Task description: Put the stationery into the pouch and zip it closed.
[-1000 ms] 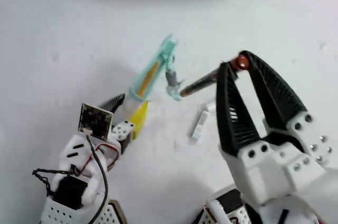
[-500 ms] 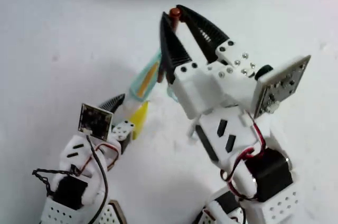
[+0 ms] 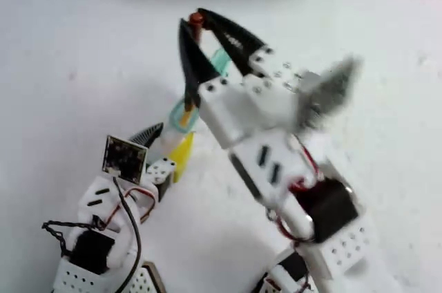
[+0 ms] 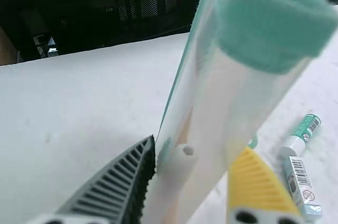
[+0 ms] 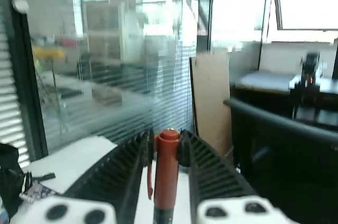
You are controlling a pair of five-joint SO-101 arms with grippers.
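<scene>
two arms work over the white table [image 3: 69,44]. the left gripper [image 3: 166,144], at the lower left of the high view, is closed tight on the near end of the pouch [image 3: 178,119], a clear sleeve with a teal rim. its dark finger presses one face and its yellow finger the other. from that grip the pouch slants away toward the far side of the table, and its teal end lies under the other arm's fingers. an orange strip [image 3: 185,116] shows through the clear wall; what it is cannot be told.

in the left wrist view the left gripper [image 4: 198,150] pinches the pouch [image 4: 222,108] between both fingers, with the teal end up and away from the camera. a dark tip sits right at that teal edge; whether it is inside the mouth cannot be told. on the table just beside the yellow finger lie a white tube [image 4: 298,134] with a green band and a barcoded stick [image 4: 298,179], the two nearly touching.

the right gripper [image 3: 193,20] hangs above the pouch's far end, its black fingers narrowed onto a pen [image 3: 196,22] whose red-brown cap pokes out past the fingertips. the right wrist view shows the right gripper [image 5: 165,135] clamped on the pen [image 5: 166,182], cap end outward.
</scene>
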